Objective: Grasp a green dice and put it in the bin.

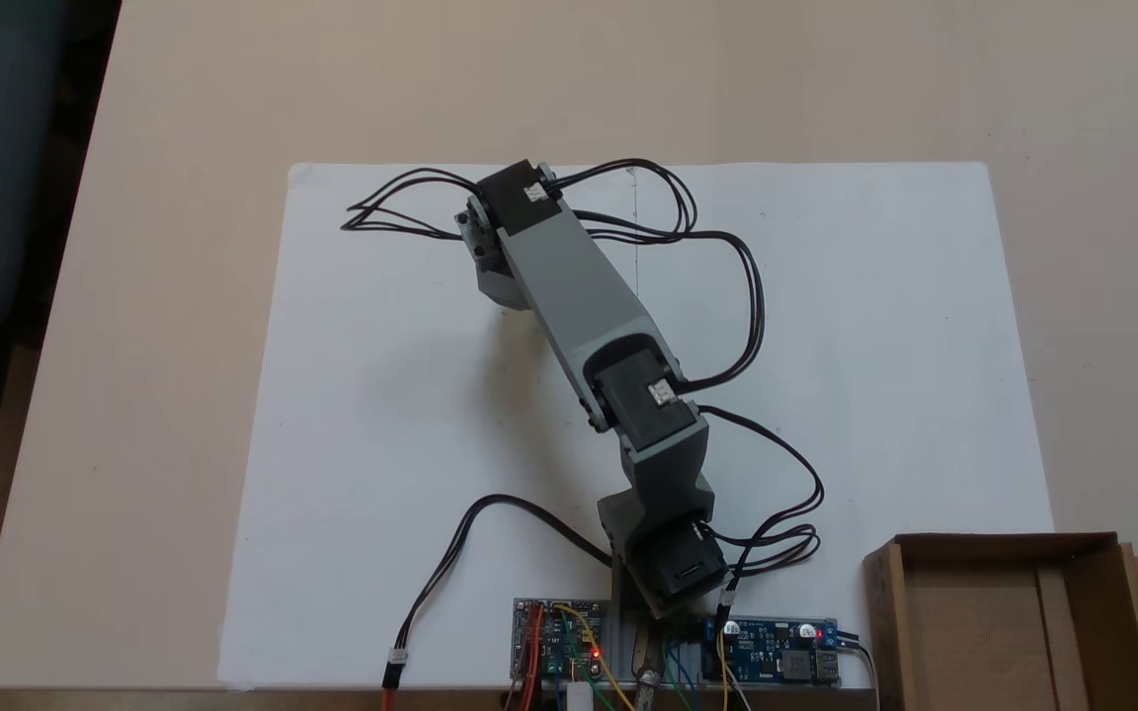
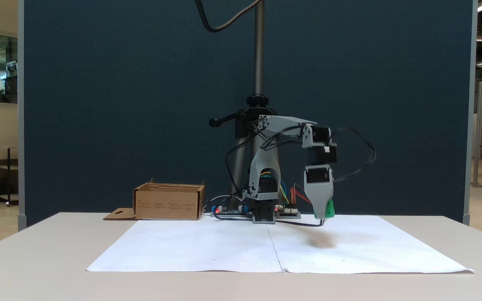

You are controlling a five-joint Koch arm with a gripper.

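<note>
The gripper (image 2: 324, 214) is clamped on the green dice (image 2: 329, 209) and lifted clear of the paper (image 2: 207, 246), well away from the bin (image 2: 169, 202). Carry step, I'd say: next swing over the bin and let go.

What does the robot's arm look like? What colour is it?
The arm is made of boxy grey plastic links with black motor blocks at the joints, some bearing small white labels. Thin black cables loop between the joints. Its grey hand narrows toward the tip.
</note>
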